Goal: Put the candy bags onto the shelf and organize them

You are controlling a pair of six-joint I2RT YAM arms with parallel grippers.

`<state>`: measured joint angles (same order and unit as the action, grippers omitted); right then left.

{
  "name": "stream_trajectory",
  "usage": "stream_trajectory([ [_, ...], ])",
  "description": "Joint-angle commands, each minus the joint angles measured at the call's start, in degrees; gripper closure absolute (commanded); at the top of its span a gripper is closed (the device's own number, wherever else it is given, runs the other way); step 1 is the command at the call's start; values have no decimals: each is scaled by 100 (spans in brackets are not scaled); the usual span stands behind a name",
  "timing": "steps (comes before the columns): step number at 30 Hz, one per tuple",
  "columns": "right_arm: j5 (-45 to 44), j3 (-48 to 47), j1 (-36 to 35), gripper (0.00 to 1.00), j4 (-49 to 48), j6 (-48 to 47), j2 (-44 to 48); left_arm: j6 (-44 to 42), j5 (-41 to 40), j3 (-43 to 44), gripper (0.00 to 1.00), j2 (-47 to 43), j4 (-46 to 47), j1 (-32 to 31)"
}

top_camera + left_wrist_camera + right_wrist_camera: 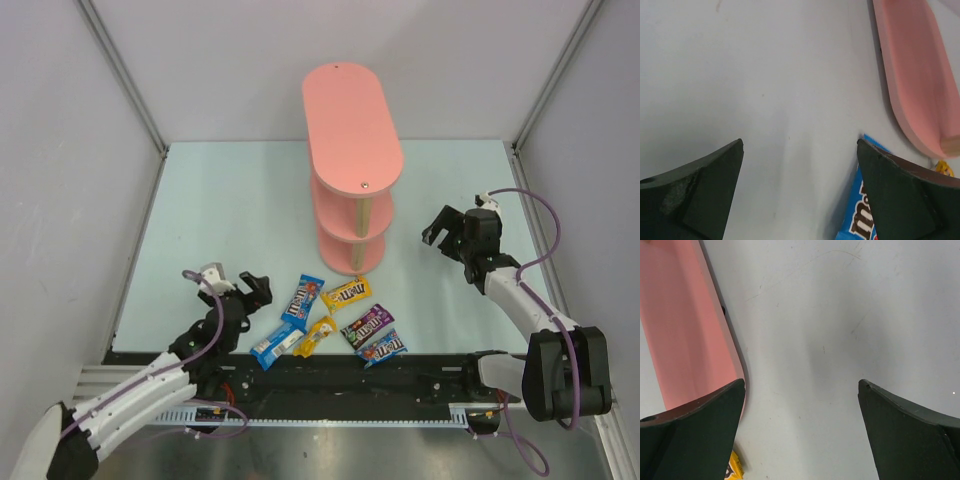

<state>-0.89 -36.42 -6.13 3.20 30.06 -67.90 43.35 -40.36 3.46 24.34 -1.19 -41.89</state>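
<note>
Both sets of fingers are released and spread wide, with nothing between them. All six candy bags lie flat on the table, clustered at the near edge just in front of the shelf. I see none on its boards, though the lower tiers are mostly hidden under the top one.

The left gripper is the nearer one. It hangs low just left of the cluster, while the right gripper sits well apart from the bags, beside the shelf's right flank and over bare table. From the right wrist I see only the shelf's lowest board and a corner of a yellow bag by my left finger.

What matters for the pick is the offset to the nearest blue bag. It lies just right of the left fingers, its long axis running near to far and leaning slightly right at the far end. In the left wrist view it peeks out from behind my right finger, and the gap between the fingers is over bare table. My judgement is that I need to shift the left arm right before lowering, and turn the wrist so the fingers close across the bag's short side.
</note>
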Motion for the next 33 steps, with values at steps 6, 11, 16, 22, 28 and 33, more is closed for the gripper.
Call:
stream_trajectory([
  [6,9,21,-2,0,-100,87,137,1200,-481,611,0,1758,-46,-1329],
  [11,18,30,-11,0,-109,122,154,2018,-807,612,0,2417,-92,-2086],
  [16,27,21,7,0,-92,131,154,2151,-693,699,0,2760,-22,-2280],
  [22,18,30,-2,0,-83,114,181,2011,-517,586,0,2682,345,-2473],
  [28,18,30,7,0,-92,123,119,1861,-297,348,0,2567,778,-2552],
  [33,27,30,7,0,-118,149,110,1712,-69,401,0,2822,1015,-2605],
])
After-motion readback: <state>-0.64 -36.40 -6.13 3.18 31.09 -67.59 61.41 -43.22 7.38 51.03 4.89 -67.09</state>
